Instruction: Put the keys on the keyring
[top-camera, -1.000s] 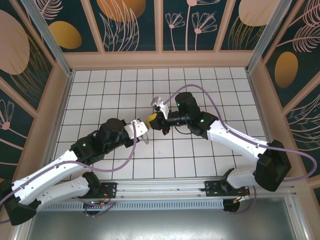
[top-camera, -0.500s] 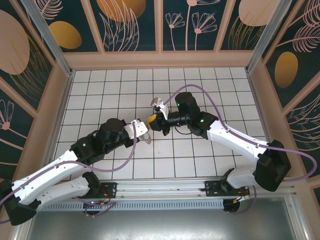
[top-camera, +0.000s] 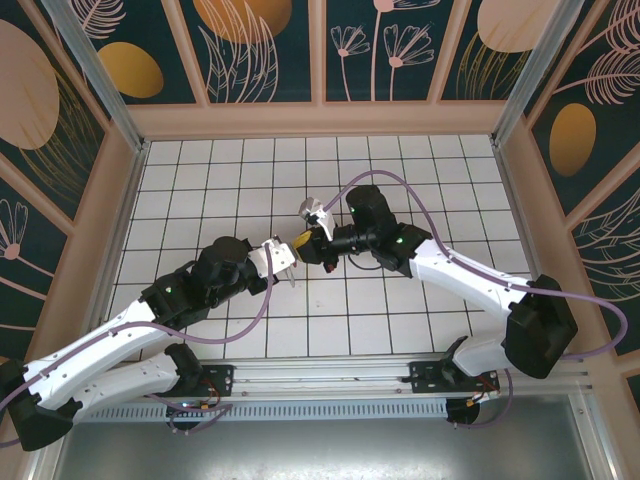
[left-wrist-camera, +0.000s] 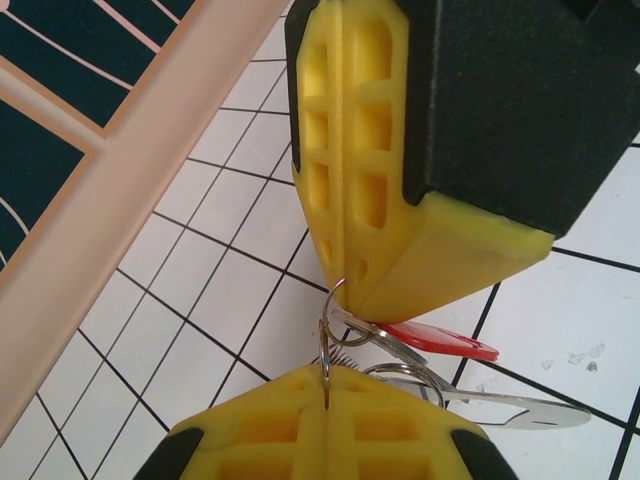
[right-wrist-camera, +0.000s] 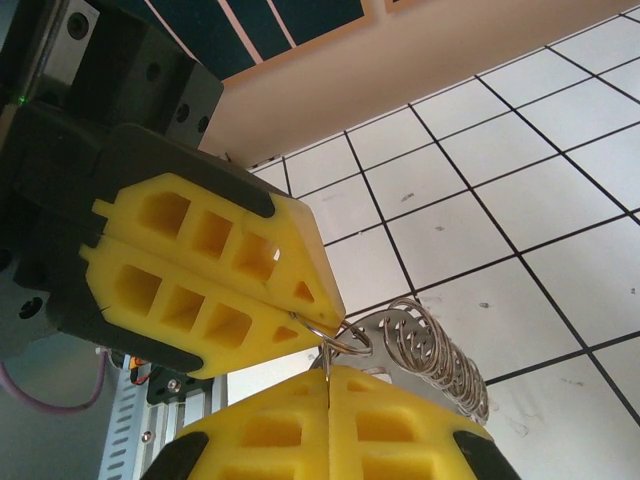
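Keyring (left-wrist-camera: 326, 335), thin wire: pinched by left hand (left-wrist-camera: 325, 385) and right hand (right-wrist-camera: 328, 385), both clamped shut. Red-headed key (left-wrist-camera: 440, 343) just beside it, over tiled surface (left-wrist-camera: 200, 330).

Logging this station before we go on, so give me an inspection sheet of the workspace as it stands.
Surface: white tiled table.
Job's things: keyring held between both grippers; red key and coil spring close beside it.
Clutter: small specks on one tile.
Grippers: left gripper and right gripper tip to tip, jaws shut on the keyring.
Cables: purple cables loop along both arms.
Surroundings: dark flower-pattern walls, wooden frame.
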